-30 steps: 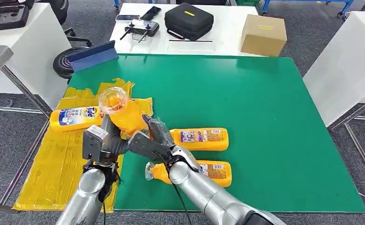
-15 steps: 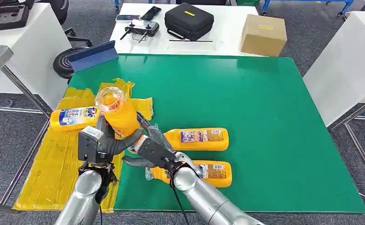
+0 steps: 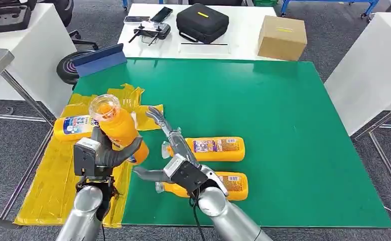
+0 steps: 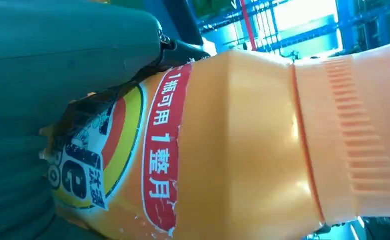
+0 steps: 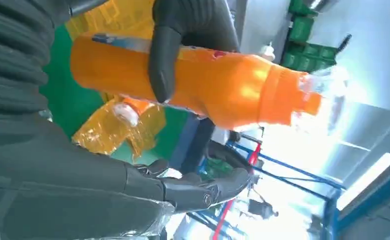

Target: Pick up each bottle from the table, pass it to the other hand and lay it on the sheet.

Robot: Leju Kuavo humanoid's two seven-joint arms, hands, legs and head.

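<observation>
We see left robot hand (image 3: 103, 155) gripping orange bottle (image 3: 117, 128), now shifted left over yellow sheet (image 3: 57, 175). Right robot hand (image 3: 175, 155) has let go, fingers spread, holding nothing. Two bottles (image 3: 213, 149) lie on green counter (image 3: 283, 125); one on sheet. White tables behind, black case (image 3: 202, 22), cardboard box (image 3: 282, 37).

Left arm rises from below, forearm near vertical, left hand (image 3: 103, 153) wrapped around an orange Tide bottle (image 3: 118, 128), fingers curled over its lower body, cap end up. Right arm comes in from lower right, right hand (image 3: 175, 163) open beside it, fingers (image 3: 158, 116) stretched forward and spread, thumb out toward the left hand, holding nothing.
</observation>
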